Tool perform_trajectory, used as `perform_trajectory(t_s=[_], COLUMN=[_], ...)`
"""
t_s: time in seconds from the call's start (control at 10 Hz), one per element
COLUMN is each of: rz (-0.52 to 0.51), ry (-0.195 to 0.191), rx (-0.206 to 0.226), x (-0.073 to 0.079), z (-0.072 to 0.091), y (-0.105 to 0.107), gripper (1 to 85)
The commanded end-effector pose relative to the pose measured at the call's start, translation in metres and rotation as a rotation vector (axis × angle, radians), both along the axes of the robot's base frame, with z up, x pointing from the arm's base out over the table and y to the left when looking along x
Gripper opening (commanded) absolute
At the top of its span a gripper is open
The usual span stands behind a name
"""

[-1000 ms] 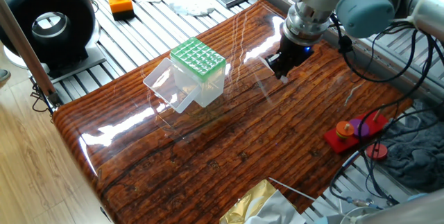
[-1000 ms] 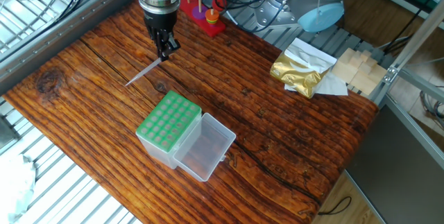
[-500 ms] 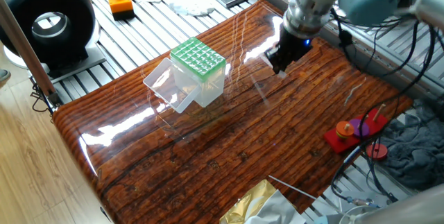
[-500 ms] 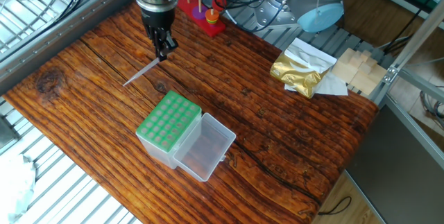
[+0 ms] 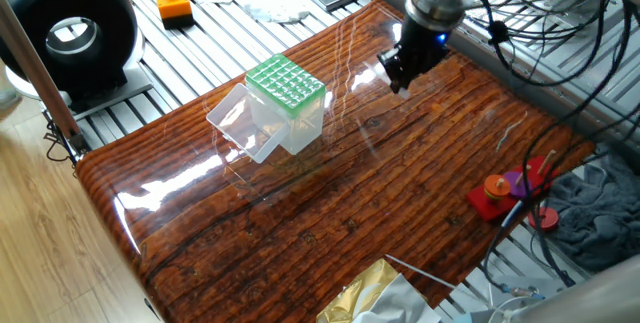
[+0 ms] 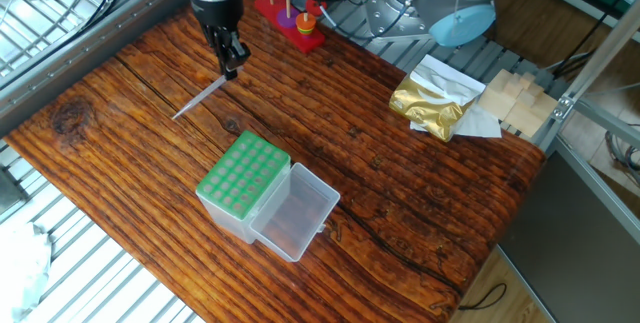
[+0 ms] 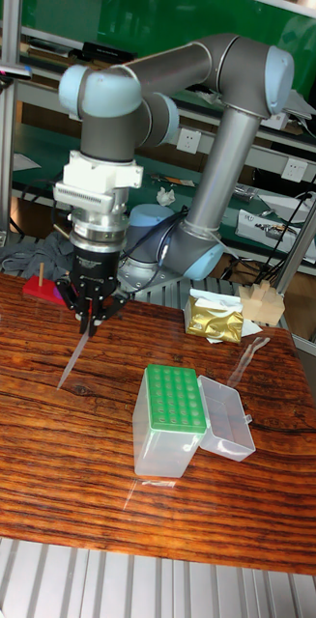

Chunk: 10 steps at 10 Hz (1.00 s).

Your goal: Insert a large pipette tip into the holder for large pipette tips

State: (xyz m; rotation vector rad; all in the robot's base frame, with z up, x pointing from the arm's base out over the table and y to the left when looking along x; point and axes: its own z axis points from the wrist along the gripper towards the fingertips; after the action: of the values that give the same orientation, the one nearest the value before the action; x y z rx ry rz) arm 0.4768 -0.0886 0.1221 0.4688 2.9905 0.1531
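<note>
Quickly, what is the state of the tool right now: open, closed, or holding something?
Tool: closed on the wide end of the large pipette tip, which hangs slanted below it.

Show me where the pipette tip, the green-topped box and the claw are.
slim translucent white pipette tip (image 6: 196,100), other fixed view, mid-shaft.
clear plastic box with green grid top (image 6: 240,175), other fixed view, green grid.
claw (image 7: 88,324), tall fixed view, between fingertips.
</note>
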Motion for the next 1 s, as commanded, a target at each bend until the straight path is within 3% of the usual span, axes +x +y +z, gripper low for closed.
perform_trajectory(t_s=[0.0, 0.5, 0.7, 0.8, 0.9], rz=[0.003, 0.041, 0.099, 0.150, 0.204], ry=[-0.008, 0.010, 0.021, 0.006, -0.006], rx=[-0.011, -0.049, -0.093, -0.127, -0.187], x=[0.013, 0.030, 0.027, 0.031, 0.035], z=[0.021, 0.006, 0.005, 0.006, 0.007], y=[0.018, 0.004, -0.006, -0.013, -0.026], gripper=[1.0, 1.0, 1.0, 1.0, 1.0])
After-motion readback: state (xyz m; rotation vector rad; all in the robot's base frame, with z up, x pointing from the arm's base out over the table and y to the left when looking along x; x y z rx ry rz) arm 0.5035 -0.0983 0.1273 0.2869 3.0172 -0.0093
